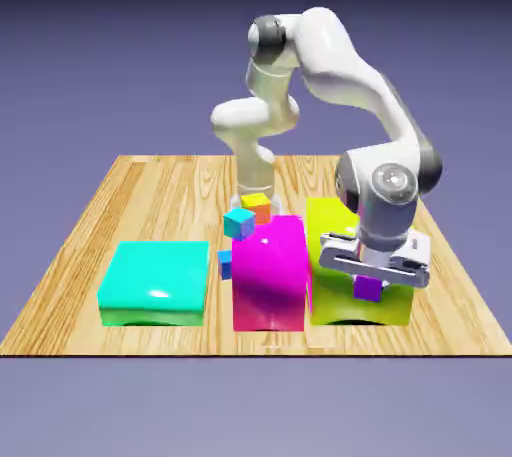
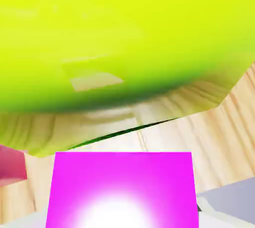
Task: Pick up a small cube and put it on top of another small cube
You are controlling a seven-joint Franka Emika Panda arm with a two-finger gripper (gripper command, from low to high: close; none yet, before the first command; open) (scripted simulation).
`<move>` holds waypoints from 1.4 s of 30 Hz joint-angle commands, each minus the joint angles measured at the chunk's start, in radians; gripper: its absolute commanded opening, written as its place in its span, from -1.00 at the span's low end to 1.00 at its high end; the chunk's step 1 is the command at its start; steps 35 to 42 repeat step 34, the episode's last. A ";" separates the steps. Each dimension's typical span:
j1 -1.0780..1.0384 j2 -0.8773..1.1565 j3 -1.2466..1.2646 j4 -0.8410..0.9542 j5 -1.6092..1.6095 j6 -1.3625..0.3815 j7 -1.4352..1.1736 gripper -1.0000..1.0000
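My gripper (image 1: 369,283) is at the exterior view's front right, low against the yellow-green block (image 1: 340,230). It is shut on the small cube (image 1: 368,289), whose purple side shows just under the hand. In the hand view the small cube's magenta top (image 2: 122,187) fills the bottom middle, with a grey fingertip (image 2: 231,199) at its right. Behind the big magenta block (image 1: 270,270) sit a tiny teal-blue cube (image 1: 238,223) and a tiny orange cube (image 1: 258,207). A tiny blue cube (image 1: 225,263) sits at that block's left side.
A flat cyan block (image 1: 155,282) lies at the exterior view's front left. The glossy yellow-green block (image 2: 114,37) fills the upper hand view, with wooden table (image 2: 219,142) below it and a sliver of magenta block (image 2: 11,164) at the left edge.
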 commanded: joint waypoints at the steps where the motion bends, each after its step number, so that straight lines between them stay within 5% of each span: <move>1: 0.007 -0.036 -0.020 -0.023 -0.011 -0.013 -0.009 -1.00; 21: 0.146 -0.752 -0.406 -0.480 -0.286 -0.275 -0.173 -1.00; 27: 0.136 -0.755 -0.420 -0.657 -0.303 -0.102 -0.172 -1.00; 28: 0.136 -0.755 -0.420 -0.657 -0.303 -0.102 -0.172 1.00; 34: 0.146 -0.752 -0.406 -0.481 -0.286 -0.275 -0.173 1.00; 42: 0.146 -0.752 -0.406 -0.481 -0.286 -0.275 -0.173 1.00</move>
